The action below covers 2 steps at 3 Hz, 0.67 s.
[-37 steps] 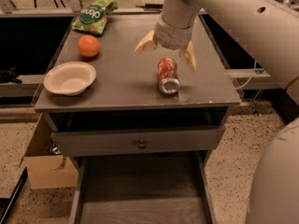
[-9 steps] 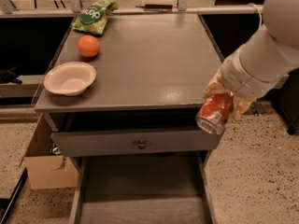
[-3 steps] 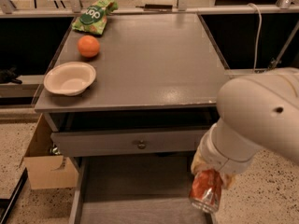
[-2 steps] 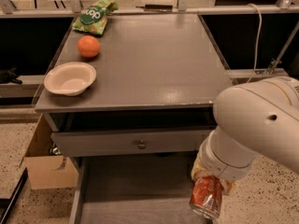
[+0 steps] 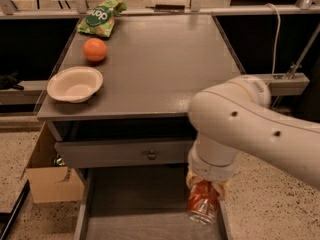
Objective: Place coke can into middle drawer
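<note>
My gripper point(image 5: 205, 191) hangs under the white arm at the lower right and is shut on the coke can point(image 5: 202, 202), a red-orange can with a shiny silver lower end. The can hangs upright, slightly tilted, over the right side of the open middle drawer point(image 5: 135, 204), whose flat grey floor shows below the cabinet. The can is above the floor, near the drawer's right wall. The fingers are mostly hidden by the wrist and can.
On the grey cabinet top point(image 5: 150, 64) sit a white bowl point(image 5: 75, 84), an orange fruit point(image 5: 95, 49) and a green snack bag point(image 5: 100, 16). A closed drawer front with a round knob point(image 5: 151, 155) is above the open drawer. A cardboard box point(image 5: 47, 176) stands at the left.
The gripper has carried the can from the cabinet top, off the right front edge and down over the open drawer. In the last second it shifted slightly left.
</note>
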Each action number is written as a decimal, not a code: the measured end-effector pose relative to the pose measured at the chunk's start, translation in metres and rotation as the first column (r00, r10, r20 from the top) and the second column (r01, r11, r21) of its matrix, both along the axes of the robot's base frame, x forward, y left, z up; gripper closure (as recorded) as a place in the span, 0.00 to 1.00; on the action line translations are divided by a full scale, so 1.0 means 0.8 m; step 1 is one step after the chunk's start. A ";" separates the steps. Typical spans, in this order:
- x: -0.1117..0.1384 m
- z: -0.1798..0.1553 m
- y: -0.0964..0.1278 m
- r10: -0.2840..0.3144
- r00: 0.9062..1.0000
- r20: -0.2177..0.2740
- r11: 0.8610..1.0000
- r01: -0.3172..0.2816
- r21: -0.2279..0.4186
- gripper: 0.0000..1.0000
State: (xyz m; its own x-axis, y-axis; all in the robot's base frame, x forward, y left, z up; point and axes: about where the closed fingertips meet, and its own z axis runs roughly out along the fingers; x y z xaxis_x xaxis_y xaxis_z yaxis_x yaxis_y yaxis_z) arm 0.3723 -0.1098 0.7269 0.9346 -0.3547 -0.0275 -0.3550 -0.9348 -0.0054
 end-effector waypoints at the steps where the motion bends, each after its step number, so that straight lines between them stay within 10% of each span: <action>1: 0.004 -0.011 0.013 0.013 1.000 -0.021 1.000 -0.013 -0.002 1.00; 2: -0.020 -0.014 -0.004 -0.003 1.000 0.002 1.000 0.003 -0.001 1.00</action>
State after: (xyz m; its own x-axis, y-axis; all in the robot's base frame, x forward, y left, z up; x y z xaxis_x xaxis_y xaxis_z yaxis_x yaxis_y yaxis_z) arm 0.3563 -0.1130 0.7157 0.9335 -0.3577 -0.0252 -0.3580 -0.9337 -0.0053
